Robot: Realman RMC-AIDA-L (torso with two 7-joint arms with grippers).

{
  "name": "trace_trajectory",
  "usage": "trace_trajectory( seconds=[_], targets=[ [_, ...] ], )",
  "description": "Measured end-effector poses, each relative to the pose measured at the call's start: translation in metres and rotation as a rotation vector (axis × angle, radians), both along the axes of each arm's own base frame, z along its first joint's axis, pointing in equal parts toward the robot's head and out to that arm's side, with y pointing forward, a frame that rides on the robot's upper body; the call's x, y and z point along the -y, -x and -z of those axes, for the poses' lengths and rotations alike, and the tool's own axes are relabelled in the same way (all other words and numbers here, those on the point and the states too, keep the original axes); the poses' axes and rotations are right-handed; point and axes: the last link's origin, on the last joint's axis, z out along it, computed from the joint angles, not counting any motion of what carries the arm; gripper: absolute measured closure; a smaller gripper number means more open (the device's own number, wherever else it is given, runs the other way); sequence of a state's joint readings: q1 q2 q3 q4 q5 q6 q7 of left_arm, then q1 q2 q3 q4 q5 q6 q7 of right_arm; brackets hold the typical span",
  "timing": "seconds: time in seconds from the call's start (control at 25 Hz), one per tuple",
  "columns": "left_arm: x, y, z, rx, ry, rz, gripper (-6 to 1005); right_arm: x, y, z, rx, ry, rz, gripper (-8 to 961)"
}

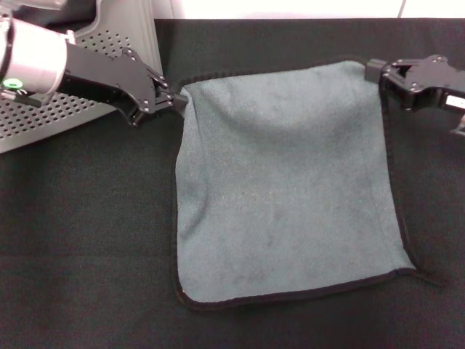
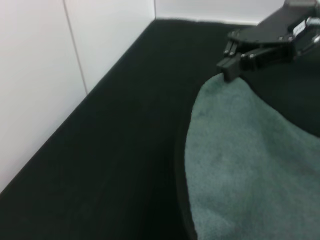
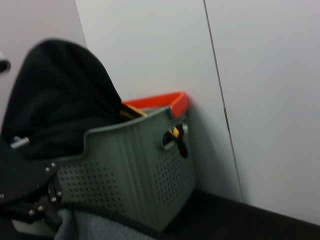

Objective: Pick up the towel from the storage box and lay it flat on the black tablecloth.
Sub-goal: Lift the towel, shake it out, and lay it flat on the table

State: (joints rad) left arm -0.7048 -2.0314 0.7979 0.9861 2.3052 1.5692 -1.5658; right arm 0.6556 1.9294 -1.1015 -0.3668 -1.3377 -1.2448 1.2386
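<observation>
The grey-green towel (image 1: pixel 283 189) with a dark stitched border is spread on the black tablecloth (image 1: pixel 87 240). Its near edge lies on the cloth and its far edge sags between the two grippers. My left gripper (image 1: pixel 174 99) is shut on the towel's far left corner, just in front of the storage box (image 1: pixel 109 43). My right gripper (image 1: pixel 379 73) is shut on the far right corner. The left wrist view shows the right gripper (image 2: pixel 229 70) pinching the towel (image 2: pixel 250 155). The right wrist view shows the left gripper (image 3: pixel 47 210), the towel (image 3: pixel 87 227) and the storage box (image 3: pixel 140 170).
A matte black fabric bundle (image 3: pixel 65 100) and an orange-rimmed item (image 3: pixel 162 100) sit in the storage box. White wall panels (image 2: pixel 60 75) stand along the tablecloth's far side. Bare black cloth lies to the left of, to the right of and in front of the towel.
</observation>
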Motion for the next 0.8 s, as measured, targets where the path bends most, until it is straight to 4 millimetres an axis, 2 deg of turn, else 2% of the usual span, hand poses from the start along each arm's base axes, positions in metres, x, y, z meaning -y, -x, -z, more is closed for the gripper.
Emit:
trace_trajectory(
  seconds=[0.12,0.4,0.64,0.76,0.8],
  targets=[
    [-0.005,-0.001,0.007,-0.009,-0.021,-0.008,975,-0.002,0.0,0.006,0.034,-0.002,0.01,927],
    [-0.008,-0.003,0.006,0.002,-0.03,-0.029,975,-0.004,-0.001,0.012,0.07,0.0,0.014,926],
    [-0.008,-0.003,0.007,0.012,-0.032,-0.061,920,-0.003,-0.01,0.003,0.025,-0.074,0.07,924],
    [-0.006,-0.003,0.006,0.027,-0.034,-0.058,892,0.001,-0.017,-0.003,0.02,-0.096,0.087,813],
    [-0.006,-0.003,0.006,0.033,-0.032,-0.056,851,0.002,-0.018,-0.003,0.018,-0.097,0.087,776]
  ],
)
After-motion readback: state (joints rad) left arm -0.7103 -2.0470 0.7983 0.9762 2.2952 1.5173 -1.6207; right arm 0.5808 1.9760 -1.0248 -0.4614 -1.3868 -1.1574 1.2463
